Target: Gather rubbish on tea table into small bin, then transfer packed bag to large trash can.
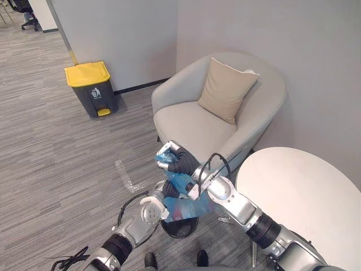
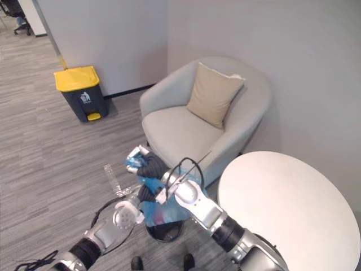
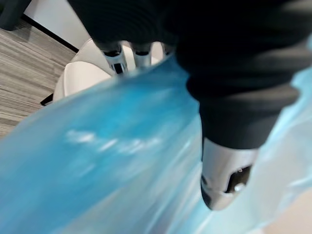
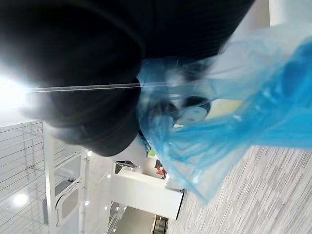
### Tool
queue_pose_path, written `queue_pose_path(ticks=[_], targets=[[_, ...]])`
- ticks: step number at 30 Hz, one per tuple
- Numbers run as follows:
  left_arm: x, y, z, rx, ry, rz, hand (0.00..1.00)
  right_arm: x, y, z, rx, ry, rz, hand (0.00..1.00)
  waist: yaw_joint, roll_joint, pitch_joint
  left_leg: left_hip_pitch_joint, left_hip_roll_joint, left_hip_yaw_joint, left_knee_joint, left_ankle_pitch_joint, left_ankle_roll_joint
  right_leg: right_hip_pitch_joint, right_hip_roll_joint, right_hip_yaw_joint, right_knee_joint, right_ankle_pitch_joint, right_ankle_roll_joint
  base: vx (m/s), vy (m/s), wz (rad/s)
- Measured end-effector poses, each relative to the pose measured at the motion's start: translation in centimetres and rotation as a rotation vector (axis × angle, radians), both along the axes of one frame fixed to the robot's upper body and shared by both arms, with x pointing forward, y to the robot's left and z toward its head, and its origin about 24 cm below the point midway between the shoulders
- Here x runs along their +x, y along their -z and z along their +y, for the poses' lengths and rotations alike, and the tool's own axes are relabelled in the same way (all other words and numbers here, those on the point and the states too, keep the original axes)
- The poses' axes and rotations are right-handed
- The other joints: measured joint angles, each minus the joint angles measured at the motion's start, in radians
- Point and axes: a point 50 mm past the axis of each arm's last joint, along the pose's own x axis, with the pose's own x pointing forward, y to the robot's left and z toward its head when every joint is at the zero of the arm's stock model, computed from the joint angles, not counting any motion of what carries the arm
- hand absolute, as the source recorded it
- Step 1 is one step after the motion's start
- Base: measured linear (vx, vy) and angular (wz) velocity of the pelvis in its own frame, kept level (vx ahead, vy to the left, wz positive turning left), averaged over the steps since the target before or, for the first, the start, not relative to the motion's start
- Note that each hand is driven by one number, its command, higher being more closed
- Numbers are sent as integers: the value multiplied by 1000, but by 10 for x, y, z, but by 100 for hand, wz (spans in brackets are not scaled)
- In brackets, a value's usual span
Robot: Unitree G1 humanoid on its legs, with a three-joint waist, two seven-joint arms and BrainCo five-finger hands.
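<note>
Blue bag (image 1: 189, 206), thin, slippery (light, I'd judge): right hand (image 1: 169, 153) clamps its neck, the safest hold. Left hand (image 3: 226, 175): open, not gripping.

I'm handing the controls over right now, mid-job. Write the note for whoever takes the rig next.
Right hand: shut on the top of the blue bag, holding it up over the small bin.
Left hand: against the bag's side, open, not gripping.
Large trash can: by the wall across the floor, lid closed.
Tea table: at the robot's right.
Done, it seems: bag gathered at its top. Whether its bottom is out of the bin is unclear.
Left: carry the bag to the large trash can and drop it in.
</note>
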Motion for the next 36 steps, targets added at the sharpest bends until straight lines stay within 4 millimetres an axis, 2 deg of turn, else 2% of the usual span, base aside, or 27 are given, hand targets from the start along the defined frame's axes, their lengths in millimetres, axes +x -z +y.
queue_pose_path(ticks=[1, 5, 7, 11, 14, 17, 18, 23, 26, 31, 36], targets=[[1, 2, 2, -8, -18, 19, 100, 1, -2, 1, 11, -6, 2, 100, 0, 0, 0, 0, 1, 0, 0, 1, -1, 0, 1, 0, 0, 0, 0, 0, 0, 0], [-1, 4, -1, -88, -55, 60, 100, 1, -9, 7, 75, -33, 34, 100, 0, -1, 0, 0, 2, -1, 0, 1, -2, 0, 3, -1, 0, 0, 0, 0, 0, 0], [-12, -1, -14, -192, -43, 62, 100, -1, -14, 13, 107, -65, 38, 100, 1, -1, 0, 0, 2, -2, 0, 1, -2, 1, 3, -1, 0, 6, -8, 0, 0, 0], [-26, 5, -39, -257, -26, 106, 100, -5, -10, 17, 103, -76, 51, 100, 9, -1, 0, -1, 1, -6, 0, 0, -3, 2, 3, -5, 0, 5, -7, 0, 0, 2], [-26, 11, -38, -216, -32, 117, 100, -9, -3, 18, 113, -72, 82, 100, 5, -1, 0, 0, 1, -6, 0, 0, -3, 2, 3, -4, 0, -1, 1, 0, 0, 0], [-22, 16, -26, -198, -97, 132, 100, -9, 3, 11, 129, -38, 111, 100, 1, -1, 0, 0, 2, -6, 0, -4, -9, 2, 3, -4, 0, -1, 1, 0, 0, 0], [-21, 16, -22, -202, -115, 134, 100, -9, 4, 8, 139, -27, 115, 0, 0, 0, 0, 0, 2, -6, 0, -4, -10, 2, 3, -3, 0, -1, 1, 0, 0, 0], [-16, 16, 1, -258, -243, 149, 100, -9, 17, -6, 175, 17, 178, 0, -1, 0, 0, 0, 3, -6, 0, -5, -11, 2, 0, -4, 0, -5, 0, 0, 0, 0], [-17, 17, 15, -308, -327, 162, 100, -12, 33, -18, 167, 70, 236, 0, -1, 0, 0, -1, 2, -7, 0, -6, -11, 3, -1, -5, 0, -6, 2, 0, 0, 0], [-19, 17, 28, -355, -404, 170, 100, -8, 51, -34, 15, 162, 197, 0, -3, -1, 0, -1, 2, -9, 0, -6, -11, 3, -2, -7, -1, -7, 3, 0, 0, 0], [-19, 15, 43, -391, -477, 152, 100, 1, 53, -57, -152, 296, 55, 0, 1, -1, 0, -3, 1, -11, 0, -6, -10, 3, -2, -9, -1, -7, 4, 0, 0, 0]])
